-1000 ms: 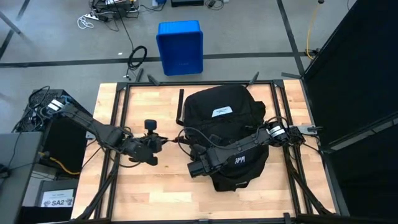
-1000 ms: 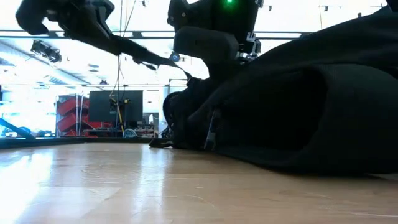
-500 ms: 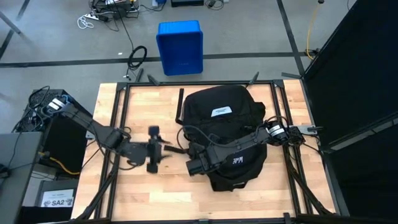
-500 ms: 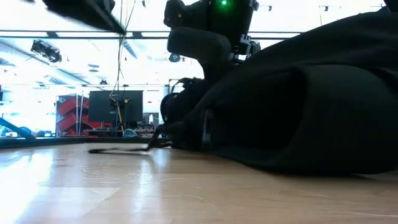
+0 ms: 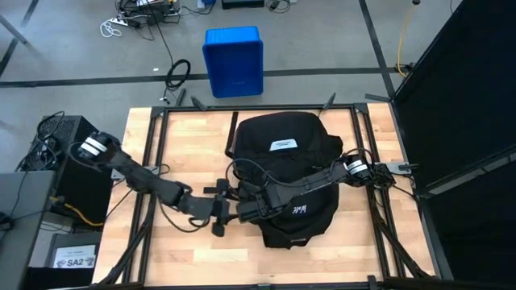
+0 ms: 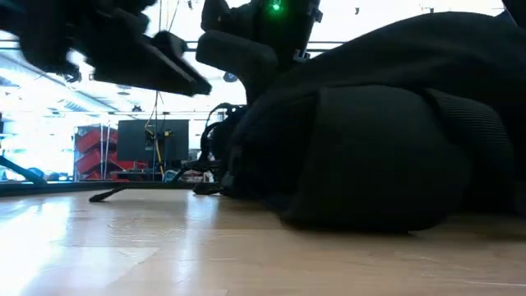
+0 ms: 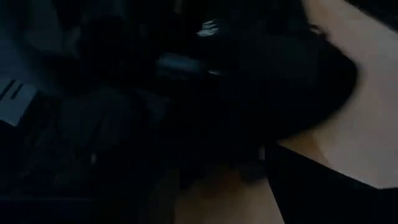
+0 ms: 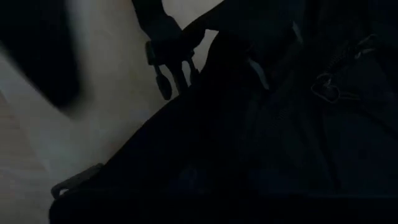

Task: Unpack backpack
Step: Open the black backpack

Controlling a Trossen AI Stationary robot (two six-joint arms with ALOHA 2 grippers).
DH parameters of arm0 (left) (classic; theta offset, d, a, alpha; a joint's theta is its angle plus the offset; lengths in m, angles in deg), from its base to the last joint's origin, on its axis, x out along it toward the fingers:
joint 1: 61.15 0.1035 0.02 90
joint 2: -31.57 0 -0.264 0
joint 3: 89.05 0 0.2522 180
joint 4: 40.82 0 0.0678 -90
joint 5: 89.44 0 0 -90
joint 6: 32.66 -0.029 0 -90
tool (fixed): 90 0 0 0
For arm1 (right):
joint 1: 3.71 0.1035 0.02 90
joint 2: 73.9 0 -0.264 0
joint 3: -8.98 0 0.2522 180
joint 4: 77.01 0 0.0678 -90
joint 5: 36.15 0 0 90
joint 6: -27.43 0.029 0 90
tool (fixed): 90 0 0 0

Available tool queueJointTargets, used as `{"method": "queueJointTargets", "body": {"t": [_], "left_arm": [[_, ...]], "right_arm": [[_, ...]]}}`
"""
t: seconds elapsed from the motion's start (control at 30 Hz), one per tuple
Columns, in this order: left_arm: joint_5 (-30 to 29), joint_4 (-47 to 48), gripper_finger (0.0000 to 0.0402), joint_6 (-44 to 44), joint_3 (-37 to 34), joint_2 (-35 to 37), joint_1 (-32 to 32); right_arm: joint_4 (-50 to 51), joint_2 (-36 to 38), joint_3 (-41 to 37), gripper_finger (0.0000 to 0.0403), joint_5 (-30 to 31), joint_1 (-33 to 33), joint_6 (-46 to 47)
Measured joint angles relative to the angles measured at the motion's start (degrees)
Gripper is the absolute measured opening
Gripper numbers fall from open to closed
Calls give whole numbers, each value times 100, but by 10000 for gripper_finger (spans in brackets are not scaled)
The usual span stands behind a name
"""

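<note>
Centrally on the wooden table (image 5: 185,137), toward its right half, the backpack (image 5: 292,157) is laid flat, its white label (image 5: 282,145) turned up and small white lettering (image 5: 300,211) seen on the front pocket nearer the table's front edge. The right arm is stretched across the backpack from the right, and the right gripper (image 5: 242,211) is placed at the bag's left front edge; its fingers are shut, but whether fabric is pinched between them cannot be told. The left arm is reached in from the table's left side, and the left gripper (image 5: 219,213) is held just beside the right one, close to the same edge of the bag; its fingers are partly apart. In the low view the backpack (image 6: 370,140) is seen as a dark mound resting on the table (image 6: 164,247). Beyond the table's far edge, a blue bin (image 5: 233,60) is set on the floor.
</note>
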State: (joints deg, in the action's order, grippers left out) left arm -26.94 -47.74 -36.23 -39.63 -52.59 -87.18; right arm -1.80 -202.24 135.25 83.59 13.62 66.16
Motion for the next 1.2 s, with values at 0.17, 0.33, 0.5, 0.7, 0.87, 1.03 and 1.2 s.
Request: {"method": "queueJointTargets", "body": {"t": [0.17,0.33,0.5,0.7,0.87,1.03,1.2], "left_arm": [[42,32,202,152,0,-386,560],[389,156,202,359,2,-530,1053],[371,549,201,402,4,-513,1332],[-212,824,178,383,7,-511,1359],[-360,837,152,277,7,-511,1361],[-381,837,128,247,7,-490,1359],[91,900,113,271,0,-229,1361]], "right_arm": [[-11,0,2,0,-113,-5,-20],[-6,0,2,0,-100,59,-1],[-7,0,2,0,-128,145,117],[-12,0,2,0,-193,248,219],[-15,0,2,0,-283,284,307],[-13,0,4,0,-408,286,372],[-9,2,5,0,-502,306,375]]}}
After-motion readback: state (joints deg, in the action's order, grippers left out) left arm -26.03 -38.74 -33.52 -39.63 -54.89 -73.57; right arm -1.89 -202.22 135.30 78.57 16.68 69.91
